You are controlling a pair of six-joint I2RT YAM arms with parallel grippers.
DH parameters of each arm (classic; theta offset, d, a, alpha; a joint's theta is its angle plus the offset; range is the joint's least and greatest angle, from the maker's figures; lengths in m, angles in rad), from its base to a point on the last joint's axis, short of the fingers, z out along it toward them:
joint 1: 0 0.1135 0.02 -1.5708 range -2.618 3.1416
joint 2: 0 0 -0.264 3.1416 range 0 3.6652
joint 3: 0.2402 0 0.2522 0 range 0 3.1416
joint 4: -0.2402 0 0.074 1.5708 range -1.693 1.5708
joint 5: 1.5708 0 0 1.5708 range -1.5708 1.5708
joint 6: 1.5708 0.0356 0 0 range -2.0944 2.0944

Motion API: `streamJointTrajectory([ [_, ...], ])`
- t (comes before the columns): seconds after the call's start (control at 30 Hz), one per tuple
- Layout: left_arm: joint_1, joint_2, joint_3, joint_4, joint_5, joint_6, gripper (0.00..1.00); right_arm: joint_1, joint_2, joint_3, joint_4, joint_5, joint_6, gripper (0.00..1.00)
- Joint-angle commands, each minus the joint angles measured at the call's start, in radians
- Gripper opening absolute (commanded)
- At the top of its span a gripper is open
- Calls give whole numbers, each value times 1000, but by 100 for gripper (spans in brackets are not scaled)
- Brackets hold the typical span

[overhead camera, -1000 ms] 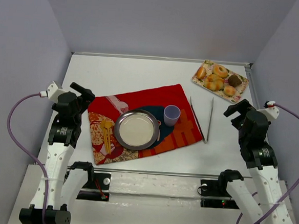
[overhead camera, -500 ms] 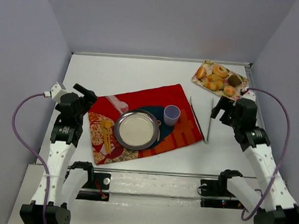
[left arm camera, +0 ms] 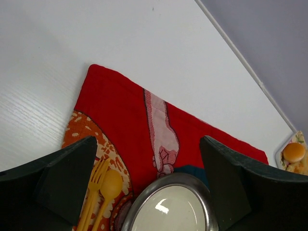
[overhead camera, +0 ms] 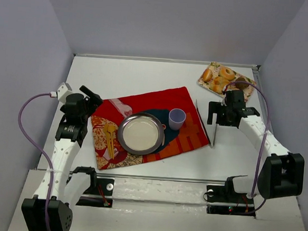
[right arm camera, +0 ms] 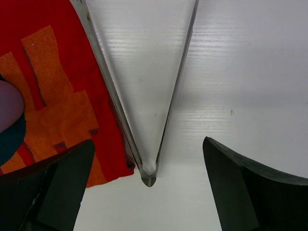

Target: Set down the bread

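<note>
Several breads (overhead camera: 222, 80) lie on a patterned tray (overhead camera: 246, 95) at the back right; one roll shows in the left wrist view (left arm camera: 293, 152). A round metal plate (overhead camera: 140, 133) sits on the red cloth (overhead camera: 144, 101), also in the left wrist view (left arm camera: 171, 207). Metal tongs (overhead camera: 214, 125) lie on the table right of the cloth, their hinge toward me (right arm camera: 149, 179). My right gripper (overhead camera: 216, 112) is open and empty above the tongs (right arm camera: 149, 192). My left gripper (overhead camera: 92, 97) is open and empty over the cloth's left end (left arm camera: 147, 192).
A lilac cup (overhead camera: 177, 118) stands on the cloth right of the plate. A yellow fork and spoon (overhead camera: 110, 139) lie left of the plate, seen also in the left wrist view (left arm camera: 98, 197). Grey walls enclose the white table (overhead camera: 146, 75).
My right arm has swung left and forward from the table's right side to above the tongs. My left gripper has shifted slightly right toward the cloth.
</note>
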Motion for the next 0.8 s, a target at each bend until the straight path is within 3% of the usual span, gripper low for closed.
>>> streamJointTrajectory([
  [0.0,2,18,-3,58,9,34,99,10,73,79,-20,-43,-114,100],
  [0.77,2,-2,-23,69,-5,44,99,29,363,139,-21,-30,-180,100],
])
